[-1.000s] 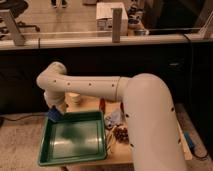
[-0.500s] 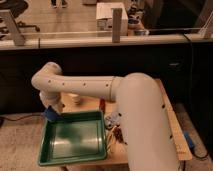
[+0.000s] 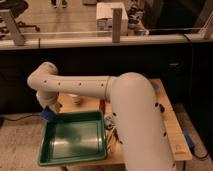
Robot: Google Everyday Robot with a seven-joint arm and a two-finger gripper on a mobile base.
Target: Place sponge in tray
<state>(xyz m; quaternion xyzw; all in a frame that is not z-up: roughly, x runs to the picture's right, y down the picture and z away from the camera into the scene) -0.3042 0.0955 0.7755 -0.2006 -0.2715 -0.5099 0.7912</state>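
The green tray (image 3: 70,161) lies on the wooden table at the lower left, its glossy bottom bare. The small blue sponge (image 3: 47,115) hangs at the tray's far left corner, just over the rim. My gripper (image 3: 48,109) points down at the end of the white arm, which sweeps in from the lower right, and is shut on the sponge from above. The fingers are mostly hidden by the wrist.
A white cup (image 3: 76,99) stands on the table (image 3: 172,125) just behind the tray. Small dark items (image 3: 112,125) lie to the right of the tray. A blue object (image 3: 187,138) sits off the table's right edge. A dark counter wall with a glass rail runs behind.
The gripper with the sponge has shifted left along the tray's far edge to its far left corner, and the arm's elbow has swung with it.
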